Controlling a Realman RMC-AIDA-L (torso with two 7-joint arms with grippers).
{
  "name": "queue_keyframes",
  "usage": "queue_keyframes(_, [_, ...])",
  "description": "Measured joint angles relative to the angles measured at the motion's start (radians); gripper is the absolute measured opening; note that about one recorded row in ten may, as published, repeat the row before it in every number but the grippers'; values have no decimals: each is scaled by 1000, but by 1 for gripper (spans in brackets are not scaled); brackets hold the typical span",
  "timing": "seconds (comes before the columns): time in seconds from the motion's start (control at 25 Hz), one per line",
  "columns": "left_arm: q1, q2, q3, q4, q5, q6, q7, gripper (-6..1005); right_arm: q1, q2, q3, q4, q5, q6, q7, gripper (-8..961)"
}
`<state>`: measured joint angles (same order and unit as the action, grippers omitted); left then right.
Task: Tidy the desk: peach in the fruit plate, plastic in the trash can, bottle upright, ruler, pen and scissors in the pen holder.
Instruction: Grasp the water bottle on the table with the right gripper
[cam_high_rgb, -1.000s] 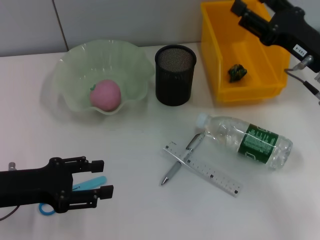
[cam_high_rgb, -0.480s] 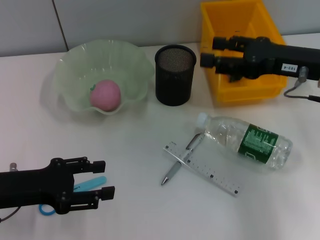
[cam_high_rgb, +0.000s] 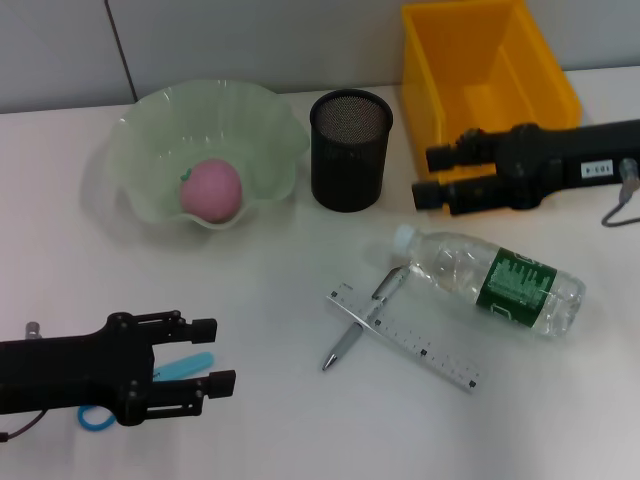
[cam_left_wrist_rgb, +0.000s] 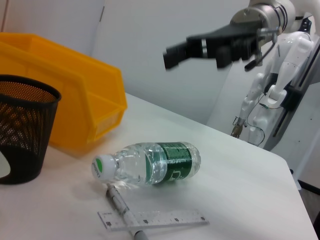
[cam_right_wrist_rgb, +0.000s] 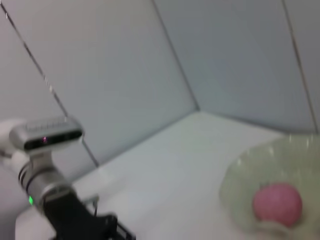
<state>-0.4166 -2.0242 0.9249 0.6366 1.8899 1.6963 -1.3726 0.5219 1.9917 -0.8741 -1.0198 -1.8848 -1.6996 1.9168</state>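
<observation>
A pink peach (cam_high_rgb: 211, 190) lies in the pale green fruit plate (cam_high_rgb: 140, 130), also seen in the right wrist view, peach (cam_right_wrist_rgb: 276, 202) in plate (cam_right_wrist_rgb: 235, 175). The bottle (cam_high_rgb: 495, 282) lies on its side by the ruler (cam_high_rgb: 405, 337) and the pen (cam_high_rgb: 362, 325), which cross each other. The left wrist view shows the same bottle (cam_left_wrist_rgb: 150, 162), ruler (cam_left_wrist_rgb: 155, 218) and pen (cam_left_wrist_rgb: 119, 201). Blue scissors (cam_high_rgb: 185, 366) lie partly under my open left gripper (cam_high_rgb: 212, 354). My right gripper (cam_high_rgb: 432, 176) hangs open and empty at the trash can's front wall, above the bottle's cap end. The plastic is hidden.
The black mesh pen holder (cam_high_rgb: 350, 150) stands between the plate and the yellow trash can (cam_high_rgb: 470, 50). The right arm reaches in from the right edge across the can's front. Bare table lies between the left gripper and the pen.
The right arm has swung down from over the trash can to its front wall, fingers pointing left. The left gripper has crept slightly forward over the scissors.
</observation>
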Motion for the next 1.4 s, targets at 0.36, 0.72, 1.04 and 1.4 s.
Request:
queue_keyframes(0.36, [-5, -11, 2, 0, 0, 2, 15, 720, 116, -15, 1, -134, -370, -139, 224, 781])
queue_keyframes(0.72, [-6, -22, 2, 0, 4, 2, 20, 719, 254, -16, -38, -160, -633, -212, 348, 782])
queue_keyframes(1.04, [-2, -27, 1, 0, 4, -1, 20, 719, 330, -10, -124, -153, -794, -214, 396, 781])
queue_keyframes(1.4, [-9, -31, 0, 0, 1, -2, 19, 719, 343, 25, -242, -142, -901, -131, 402, 778])
